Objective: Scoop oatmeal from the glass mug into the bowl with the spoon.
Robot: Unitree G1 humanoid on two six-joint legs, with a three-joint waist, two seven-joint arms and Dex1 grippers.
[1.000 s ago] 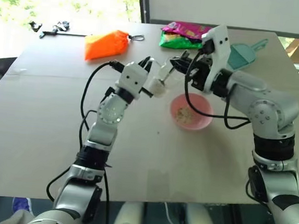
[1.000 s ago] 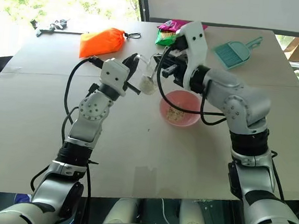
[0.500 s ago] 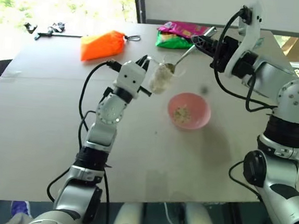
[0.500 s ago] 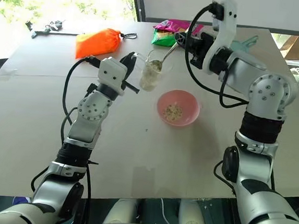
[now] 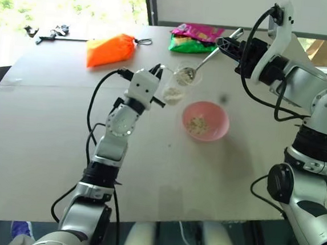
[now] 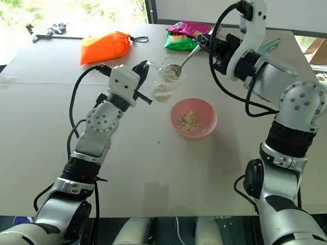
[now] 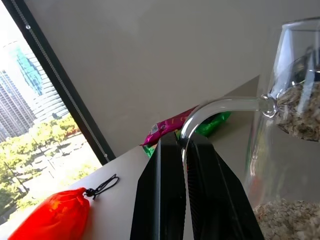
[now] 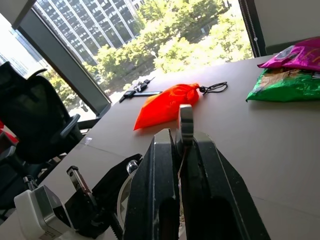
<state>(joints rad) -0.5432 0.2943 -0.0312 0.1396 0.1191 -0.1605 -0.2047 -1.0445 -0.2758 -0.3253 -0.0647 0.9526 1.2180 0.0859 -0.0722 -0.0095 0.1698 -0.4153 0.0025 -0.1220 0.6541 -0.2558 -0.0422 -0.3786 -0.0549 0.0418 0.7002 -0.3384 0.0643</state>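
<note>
My left gripper (image 7: pixel 182 137) is shut on the curved glass handle of the glass mug (image 5: pixel 175 88), holding it above the table left of the bowl. Pale oatmeal (image 7: pixel 287 220) lies in the mug's bottom. The silver spoon (image 5: pixel 206 60) slants up and to the right from the mug's mouth. Its head (image 6: pixel 172 71), loaded with oatmeal, sits inside the mug's upper part near the rim. My right gripper (image 8: pixel 181 135) is shut on the spoon's handle (image 8: pixel 186 117), high beyond the bowl. The pink bowl (image 5: pixel 217 129) stands on the table with a little oatmeal (image 5: pixel 198 124) in it.
An orange bag (image 5: pixel 111 49) lies at the back left, with small black items (image 5: pixel 45 32) beyond it. A green and pink snack packet (image 5: pixel 195 38) lies at the back centre. A teal scoop (image 6: pixel 270 46) peeks out behind my right arm.
My right arm has swung up and to the right and rolled its wrist, drawing the spoon's head up from deep in the mug to near its rim. The left gripper and mug stayed put.
</note>
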